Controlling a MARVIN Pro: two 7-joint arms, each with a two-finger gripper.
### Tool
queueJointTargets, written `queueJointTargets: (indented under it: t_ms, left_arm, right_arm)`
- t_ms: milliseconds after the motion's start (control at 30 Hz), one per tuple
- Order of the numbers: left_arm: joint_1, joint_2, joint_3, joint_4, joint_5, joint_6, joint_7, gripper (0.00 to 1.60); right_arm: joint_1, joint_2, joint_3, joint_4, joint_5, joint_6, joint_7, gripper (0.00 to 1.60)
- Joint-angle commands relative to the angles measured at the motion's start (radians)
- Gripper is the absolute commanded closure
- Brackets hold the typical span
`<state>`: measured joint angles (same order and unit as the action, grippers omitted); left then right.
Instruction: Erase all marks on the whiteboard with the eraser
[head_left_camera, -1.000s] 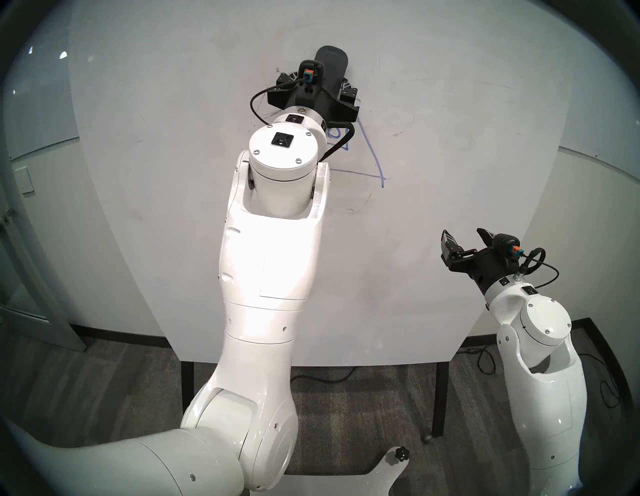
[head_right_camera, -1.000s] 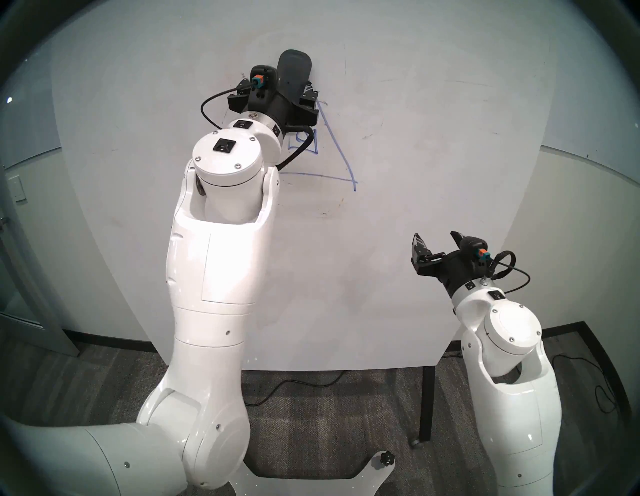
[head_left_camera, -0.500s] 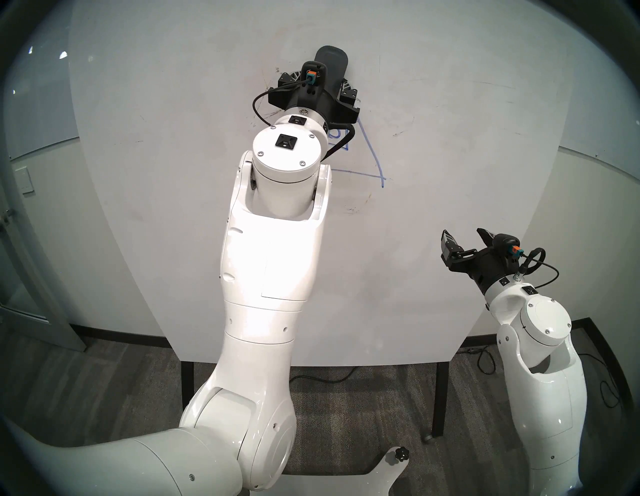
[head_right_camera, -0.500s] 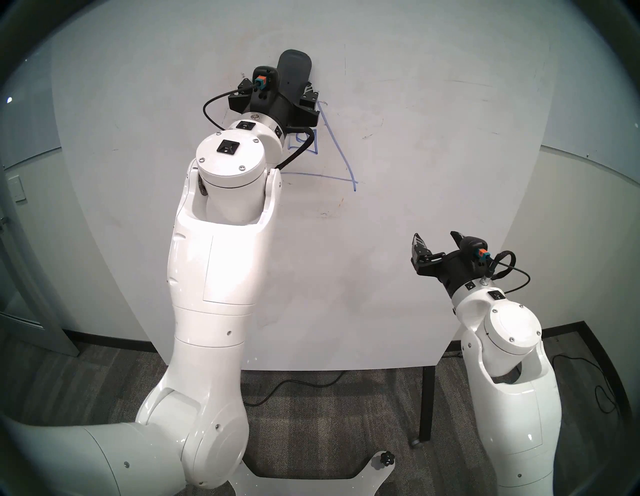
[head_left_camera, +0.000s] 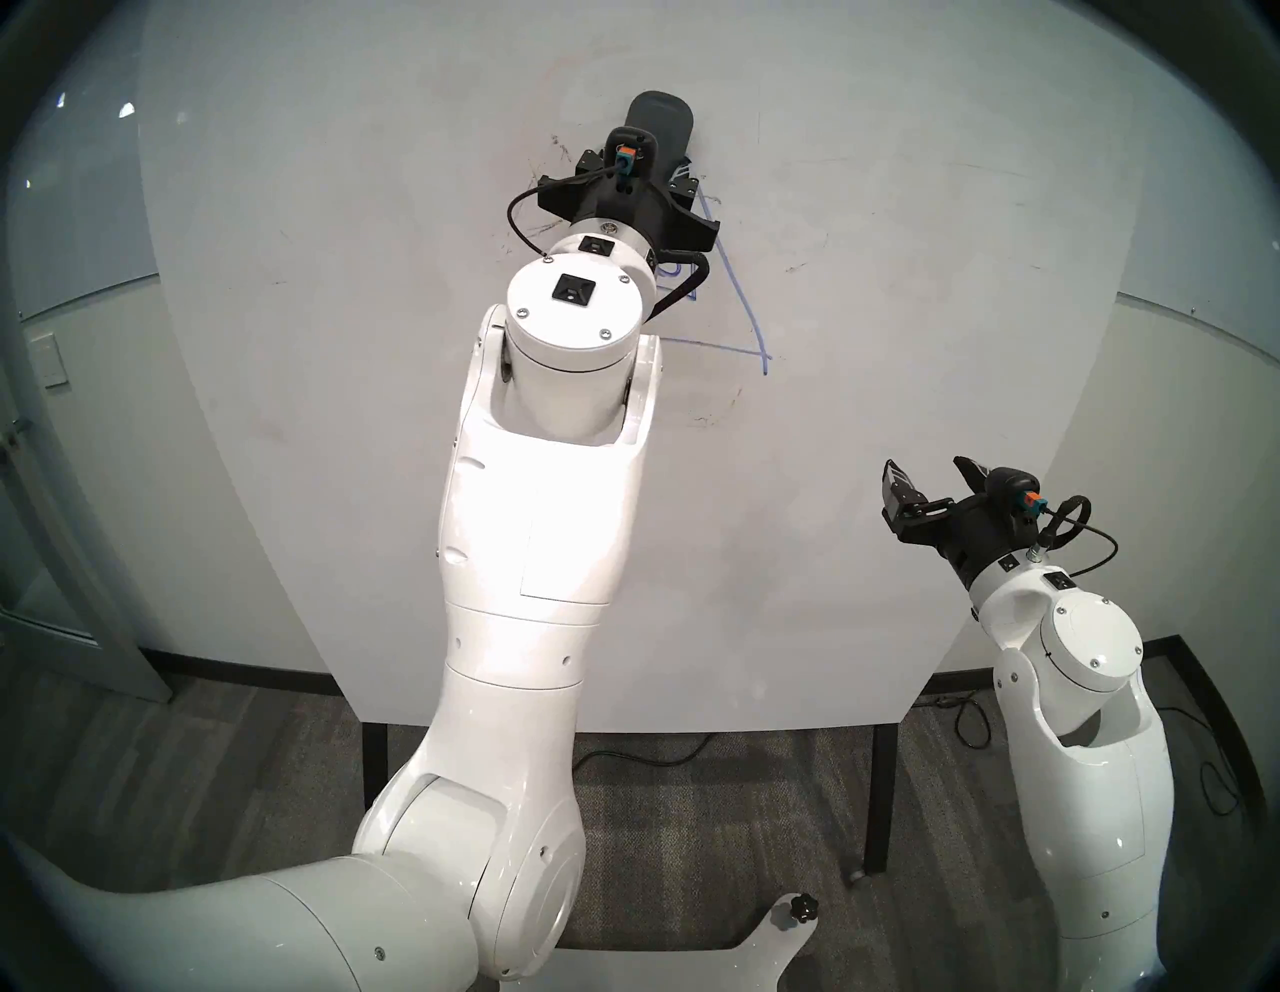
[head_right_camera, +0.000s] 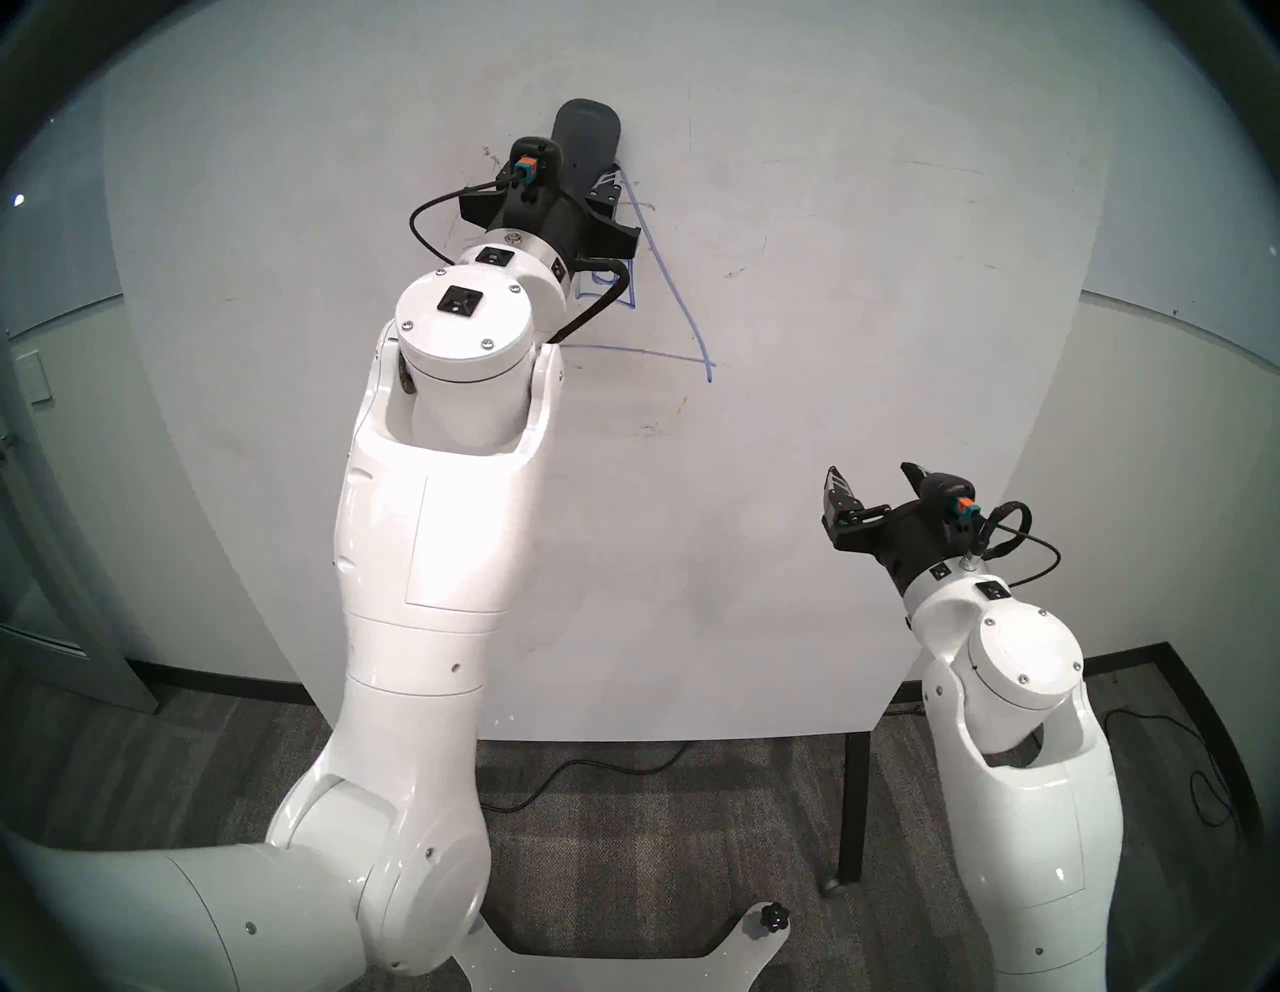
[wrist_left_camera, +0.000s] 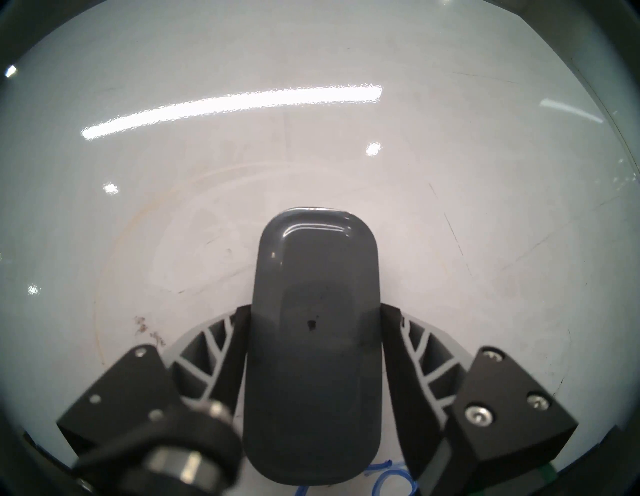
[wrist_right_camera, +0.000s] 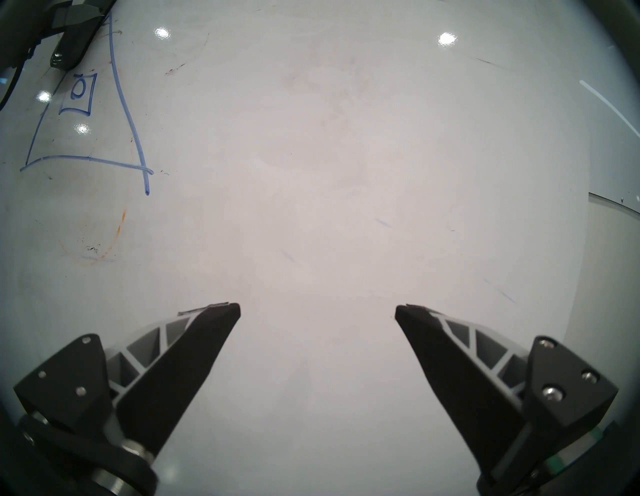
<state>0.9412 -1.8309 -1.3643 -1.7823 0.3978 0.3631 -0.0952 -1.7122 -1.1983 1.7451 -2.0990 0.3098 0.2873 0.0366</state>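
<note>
The dark grey oblong eraser (head_left_camera: 661, 128) lies flat against the whiteboard (head_left_camera: 866, 415), over the top of the blue triangle marks (head_left_camera: 744, 305). My left gripper (head_left_camera: 641, 170) is closing on the eraser (wrist_left_camera: 311, 263), its fingers (wrist_left_camera: 391, 332) at both long sides. A small blue square and circle (wrist_right_camera: 81, 91) sit inside the triangle (wrist_right_camera: 121, 104), partly hidden behind my left wrist in the head views. Dark scribbles (head_left_camera: 547, 228) and an orange-brown arc (wrist_right_camera: 114, 235) also mark the board. My right gripper (head_left_camera: 928, 471) hangs open and empty before the lower right of the board (wrist_right_camera: 317, 308).
The board stands on black legs (head_left_camera: 881, 796) over grey carpet, with a black cable (head_left_camera: 644, 758) lying under it. A door frame (head_left_camera: 41, 485) is at the far left, pale walls on both sides. A black knob (head_left_camera: 1006, 907) sits on my base.
My left gripper's fingers have drawn in from either side and are closing on the eraser, and the wrist has crept slightly up the board. The right arm has not moved.
</note>
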Motion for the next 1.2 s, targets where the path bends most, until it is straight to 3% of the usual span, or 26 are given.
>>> queueJointTargets:
  t_ms: [0, 333, 733, 1167]
  left_arm:
    - [-0.002, 0.001, -0.009, -0.032, -0.017, 0.006, -0.015, 1.60]
    - [0.061, 0.058, 0.000, -0.084, -0.017, 0.065, -0.091, 1.60]
    - [0.109, 0.087, 0.009, -0.064, -0.016, 0.060, -0.106, 1.60]
    - [0.052, 0.069, -0.018, 0.031, -0.018, 0.048, -0.085, 1.60]
  right_arm:
    - [0.007, 0.001, -0.001, -0.023, 0.000, -0.003, 0.002, 0.00]
    - [0.007, 0.001, -0.001, -0.023, 0.000, -0.004, 0.002, 0.00]
    - [0.007, 0.001, -0.001, -0.023, 0.000, -0.003, 0.002, 0.00]
    - [0.007, 0.001, -0.001, -0.023, 0.000, -0.004, 0.002, 0.00]
